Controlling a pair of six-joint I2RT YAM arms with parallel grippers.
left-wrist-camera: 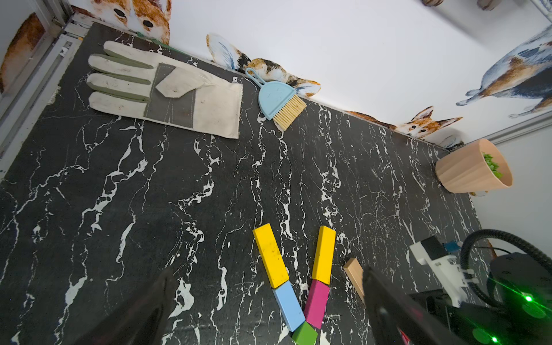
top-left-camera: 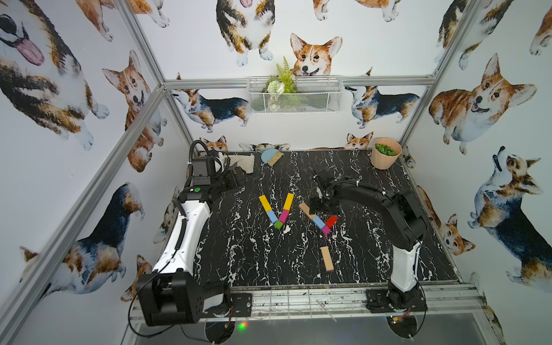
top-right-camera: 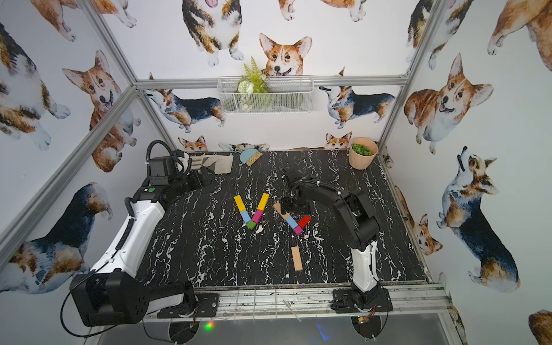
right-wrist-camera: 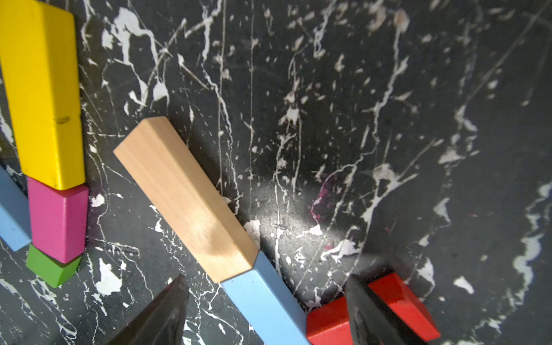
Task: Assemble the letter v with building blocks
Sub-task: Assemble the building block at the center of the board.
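Note:
In the middle of the table lies a V of building blocks: two yellow bars (top-left-camera: pixel 264 202) (top-left-camera: pixel 288 201), a light blue block (top-left-camera: pixel 271 216), a magenta one (top-left-camera: pixel 283 215) and a green stub (top-left-camera: pixel 278 224) at the tip. To its right, a tan bar (right-wrist-camera: pixel 185 197), a light blue block (right-wrist-camera: pixel 265 307), a magenta stub (top-left-camera: pixel 326 230) and a red block (right-wrist-camera: pixel 400 301) form a second, smaller angle. My right gripper (right-wrist-camera: pixel 265 279) hovers open over it, straddling the light blue block with one finger (right-wrist-camera: pixel 367 310) above the red block. My left gripper (left-wrist-camera: pixel 268 270) is open and empty at the back left.
A loose tan bar (top-left-camera: pixel 326 258) lies nearer the front edge. A work glove (left-wrist-camera: pixel 167 89) and a blue dustpan brush (left-wrist-camera: pixel 277 98) lie along the back wall. A peach pot (top-left-camera: pixel 385 156) stands in the back right corner. A wire basket (top-left-camera: pixel 294 94) hangs on the wall.

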